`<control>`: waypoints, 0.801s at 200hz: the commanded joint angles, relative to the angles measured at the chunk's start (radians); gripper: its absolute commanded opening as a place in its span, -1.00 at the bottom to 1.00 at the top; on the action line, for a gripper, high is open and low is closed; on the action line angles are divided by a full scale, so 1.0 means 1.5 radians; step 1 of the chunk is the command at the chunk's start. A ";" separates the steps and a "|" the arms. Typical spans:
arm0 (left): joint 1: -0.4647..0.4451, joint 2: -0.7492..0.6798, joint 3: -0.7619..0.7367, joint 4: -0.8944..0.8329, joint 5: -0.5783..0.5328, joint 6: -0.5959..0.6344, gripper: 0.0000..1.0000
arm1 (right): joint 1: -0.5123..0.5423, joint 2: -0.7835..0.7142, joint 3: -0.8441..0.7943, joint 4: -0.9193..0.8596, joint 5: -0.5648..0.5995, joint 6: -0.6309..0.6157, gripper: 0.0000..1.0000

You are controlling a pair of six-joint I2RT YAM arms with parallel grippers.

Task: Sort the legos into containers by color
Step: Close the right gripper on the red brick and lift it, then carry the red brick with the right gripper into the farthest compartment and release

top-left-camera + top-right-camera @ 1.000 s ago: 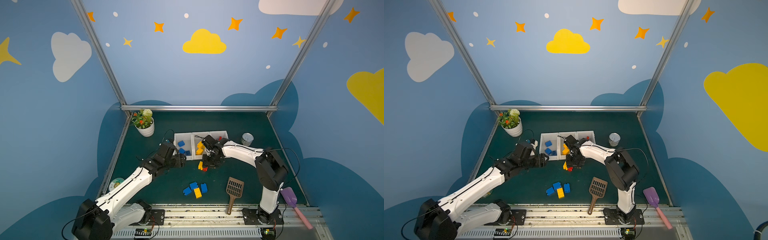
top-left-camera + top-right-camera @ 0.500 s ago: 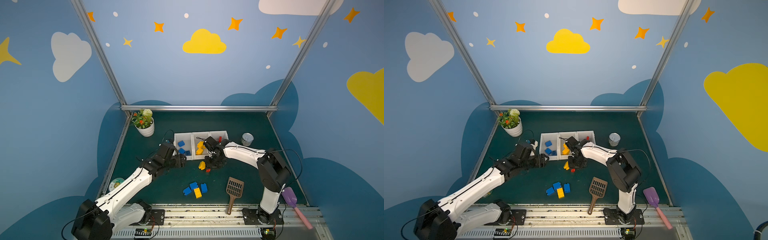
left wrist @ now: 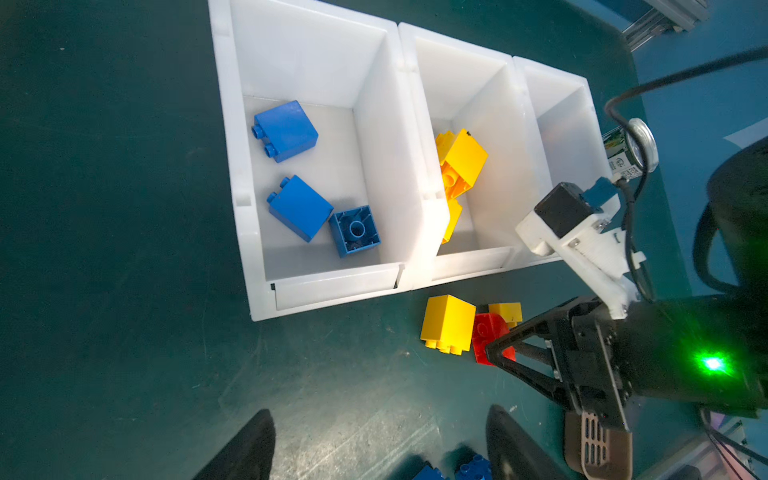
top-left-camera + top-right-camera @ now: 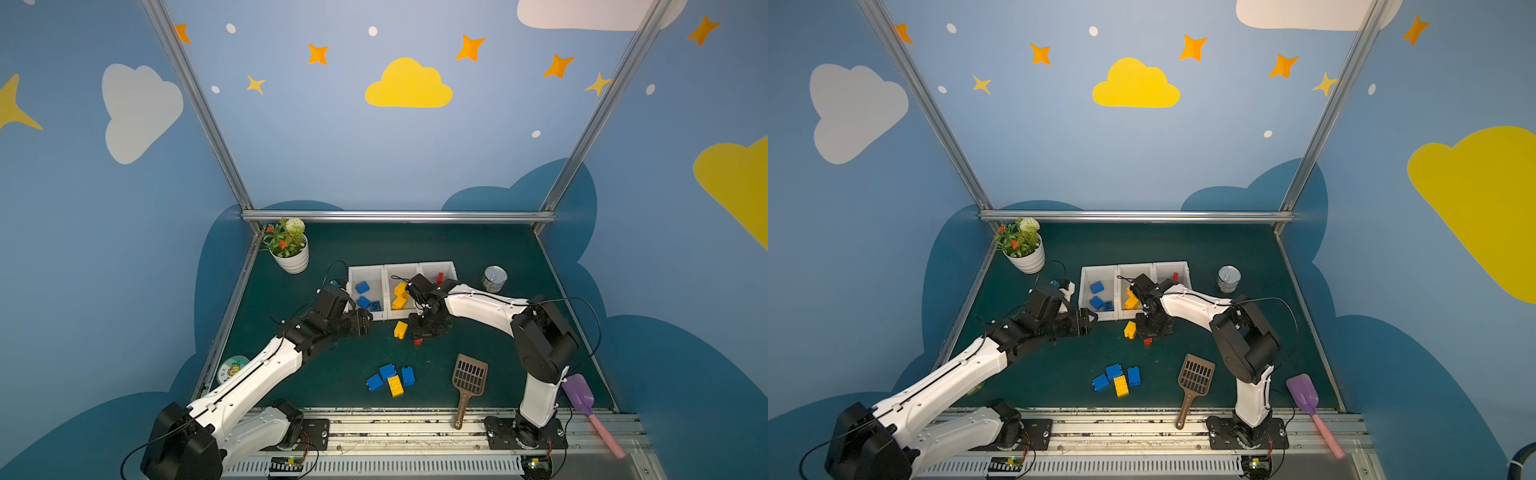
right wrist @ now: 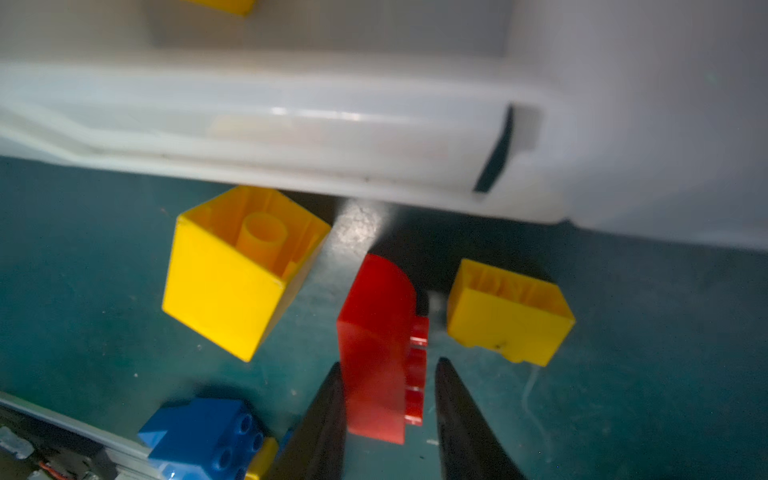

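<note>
Legos (image 4: 387, 370) here are glossy, hard plastic blocks with round studs on one face and a hollow, ribbed underside. A red brick (image 5: 378, 353), long with one rounded corner, lies on its side on the dark green mat (image 4: 324, 374), close to the front wall of the bins (image 3: 257, 266). A yellow cube (image 5: 232, 286) lies tipped on one side of it, hollow bottom showing. A flatter yellow brick (image 5: 507, 320) lies on the other side. Nearer the front rail, a loose cluster (image 4: 1121, 385) of three blue blocks and one yellow sits on the mat in both top views.

The three bins are white, smooth and square-walled, standing in a touching row. Seen from the top views, the left one holds three blue blocks (image 3: 286, 131), the middle one yellow blocks (image 3: 461, 162), the right one a red piece (image 4: 439, 277).

The right arm bends at the elbow and reaches in toward the middle, wrist pointing down. The right gripper (image 5: 388, 363) has its slim black fingers on either side of the red brick. One finger is against the smooth face and the other just beside the studs. Whether it is truly clamped cannot be told. The brick rests on the mat.

The left arm stretches forward, low and nearly level. The left gripper (image 3: 378, 415) is spread wide and empty, hanging above the mat near the left bin's front.
</note>
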 commanded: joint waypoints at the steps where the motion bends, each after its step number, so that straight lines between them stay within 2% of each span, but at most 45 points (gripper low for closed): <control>1: 0.003 -0.014 -0.010 -0.002 0.004 -0.003 0.60 | 0.004 0.013 0.018 -0.019 0.008 -0.006 -0.39; 32: 0.003 -0.024 -0.015 -0.006 0.004 -0.004 0.60 | 0.010 -0.003 0.020 -0.028 0.010 -0.007 -0.56; 80: 0.003 -0.035 -0.017 -0.013 0.002 -0.004 0.60 | -0.005 -0.087 0.056 -0.106 0.054 -0.048 -0.62; 124: 0.002 -0.036 -0.025 -0.008 0.008 -0.005 0.60 | -0.096 -0.139 0.098 -0.143 0.078 -0.110 -0.63; 160: 0.003 -0.035 -0.033 0.001 0.023 -0.008 0.60 | -0.173 -0.085 0.149 -0.150 0.067 -0.153 -0.63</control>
